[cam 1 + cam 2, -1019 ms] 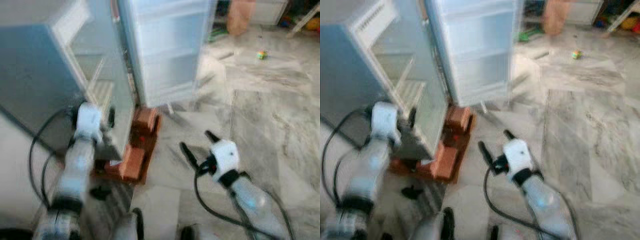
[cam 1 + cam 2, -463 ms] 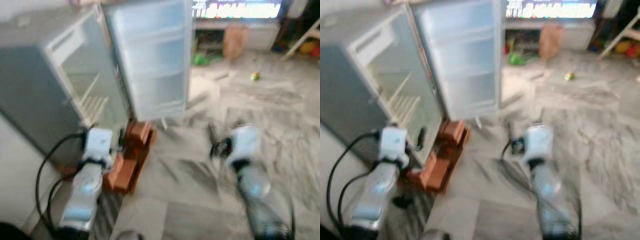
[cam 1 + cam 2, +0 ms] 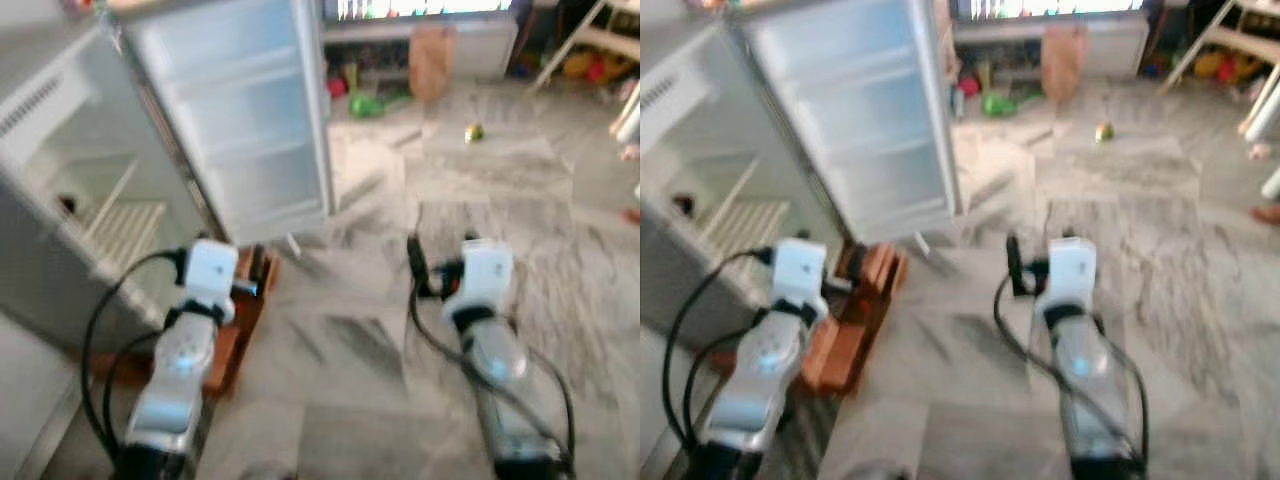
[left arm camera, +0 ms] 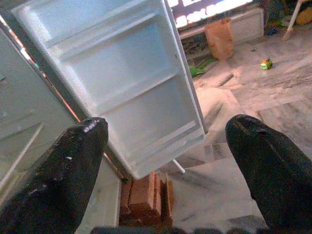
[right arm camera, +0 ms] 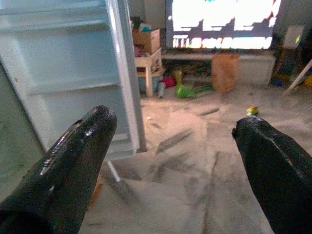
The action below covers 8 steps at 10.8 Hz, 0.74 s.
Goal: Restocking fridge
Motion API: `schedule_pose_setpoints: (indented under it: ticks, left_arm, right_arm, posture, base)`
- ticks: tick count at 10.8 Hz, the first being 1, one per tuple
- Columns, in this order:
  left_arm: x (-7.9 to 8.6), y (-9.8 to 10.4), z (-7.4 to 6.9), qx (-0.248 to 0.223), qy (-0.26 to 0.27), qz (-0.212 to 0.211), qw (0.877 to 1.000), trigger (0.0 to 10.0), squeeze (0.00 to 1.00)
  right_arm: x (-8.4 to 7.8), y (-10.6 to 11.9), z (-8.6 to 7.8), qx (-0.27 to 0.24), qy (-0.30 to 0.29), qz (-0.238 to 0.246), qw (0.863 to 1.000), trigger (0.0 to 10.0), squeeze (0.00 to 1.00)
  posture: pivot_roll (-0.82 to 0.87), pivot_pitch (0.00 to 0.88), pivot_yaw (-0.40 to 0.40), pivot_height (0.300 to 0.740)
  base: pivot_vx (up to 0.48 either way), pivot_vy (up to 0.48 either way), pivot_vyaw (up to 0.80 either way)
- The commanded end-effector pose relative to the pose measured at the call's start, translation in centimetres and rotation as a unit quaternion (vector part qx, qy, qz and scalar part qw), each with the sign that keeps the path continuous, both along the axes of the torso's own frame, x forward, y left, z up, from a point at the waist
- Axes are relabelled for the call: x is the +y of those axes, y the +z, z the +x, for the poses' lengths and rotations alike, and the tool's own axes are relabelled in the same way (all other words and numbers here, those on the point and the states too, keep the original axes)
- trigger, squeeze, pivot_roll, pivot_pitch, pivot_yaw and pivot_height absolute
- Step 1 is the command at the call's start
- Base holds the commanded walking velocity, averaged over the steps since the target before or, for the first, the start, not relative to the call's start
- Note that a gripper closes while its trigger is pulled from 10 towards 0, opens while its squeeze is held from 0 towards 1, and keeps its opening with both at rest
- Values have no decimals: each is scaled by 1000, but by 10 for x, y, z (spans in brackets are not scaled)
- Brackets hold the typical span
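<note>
A small grey fridge [image 3: 40, 290] stands open at my left on red bricks [image 3: 840, 345]. Its white door [image 3: 235, 120], with bare door shelves, swings out toward the room. A white wire shelf [image 3: 120, 230] lies inside, and a small dark thing at the back is too blurred to name. My left gripper [image 4: 165, 124] is open and holds nothing. It is raised in front of the door's lower edge, above the bricks. My right gripper [image 5: 173, 119] is open too, held over the marble floor to the right of the door.
Grey marble floor [image 3: 520, 190] spreads ahead and right. At the back wall are a lit screen [image 5: 222, 22], a brown paper bag [image 3: 430, 60], a green toy [image 3: 365, 103] and a small ball [image 3: 473, 132]. A person's foot [image 3: 630, 213] shows at the right edge.
The camera has swung, so the fridge sits further left and more of the room shows. Both arms have lifted and point forward. The right gripper has turned from leftward to straight ahead.
</note>
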<state>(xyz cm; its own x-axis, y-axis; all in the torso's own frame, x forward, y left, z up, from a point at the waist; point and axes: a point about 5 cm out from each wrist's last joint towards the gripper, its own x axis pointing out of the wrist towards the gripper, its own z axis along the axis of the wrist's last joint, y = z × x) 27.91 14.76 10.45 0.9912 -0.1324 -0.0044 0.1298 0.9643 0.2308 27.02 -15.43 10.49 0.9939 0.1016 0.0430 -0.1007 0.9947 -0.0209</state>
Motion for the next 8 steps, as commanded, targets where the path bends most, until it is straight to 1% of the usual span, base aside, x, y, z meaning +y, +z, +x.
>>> schedule_pose_setpoints:
  ticks: [1,2,3,4,5,6,7,8]
  left_arm:
    - [13,-3,-2,9,20,10,1000,10000,0]
    - [11,-3,-2,9,18,9,1000,10000,0]
    - [10,-2,-2,11,18,9,1000,10000,0]
    - [8,-5,-1,14,18,3,1000,10000,0]
    - [3,-17,0,30,8,4,1000,10000,0]
    - [1,-18,1,31,7,2,999,10000,0]
    - [1,-11,3,21,7,0,1000,10000,0]
    - [0,-9,4,19,8,-2,1000,10000,0]
  right_arm:
    - [14,6,0,-8,22,12,1000,10000,0]
    - [18,2,-5,-3,30,18,999,10000,0]
    - [17,0,-6,2,28,21,999,10000,0]
    - [12,-1,-3,4,3,20,1000,10000,0]
    - [15,-12,1,36,-2,35,999,10000,0]
    - [20,-13,4,38,9,30,999,10000,0]
    - [22,-6,8,26,15,26,999,10000,0]
    - [21,-6,9,24,21,20,999,10000,0]
  posture:
    - [17,102,88,740]
    - [29,90,79,740]
    - [30,79,70,740]
    - [36,64,35,740]
    - [28,65,29,740]
    - [28,65,29,740]
    - [32,65,35,740]
    - [36,68,26,740]
  base:
    - [465,0,0]
    - [465,0,0]
    - [465,0,0]
    - [465,0,0]
    - [465,0,-594]
    - [465,0,-800]
    - [465,0,-800]
    - [465,0,-800]
